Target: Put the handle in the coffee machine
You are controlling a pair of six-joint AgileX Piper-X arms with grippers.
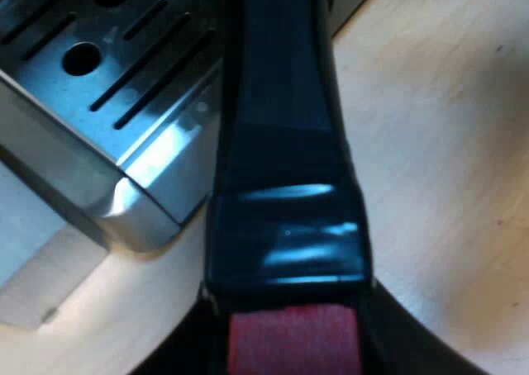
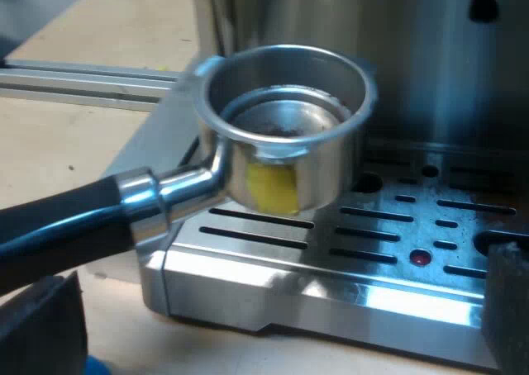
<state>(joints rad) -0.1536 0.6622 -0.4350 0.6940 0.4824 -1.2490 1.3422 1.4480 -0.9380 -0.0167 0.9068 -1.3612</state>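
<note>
The metal holder hangs level just above the espresso machine's drip tray, its round basket open upward with dark residue inside. Its dark handle runs away from the machine. Seen from the left wrist, that handle stretches out over the tray's corner, and its red end sits between the fingers of my left gripper, which is shut on it. My right gripper stands open before the tray, its fingers wide apart and holding nothing.
The machine's steel front rises right behind the basket. A light wooden tabletop surrounds the machine. An aluminium rail lies on the table beyond the handle.
</note>
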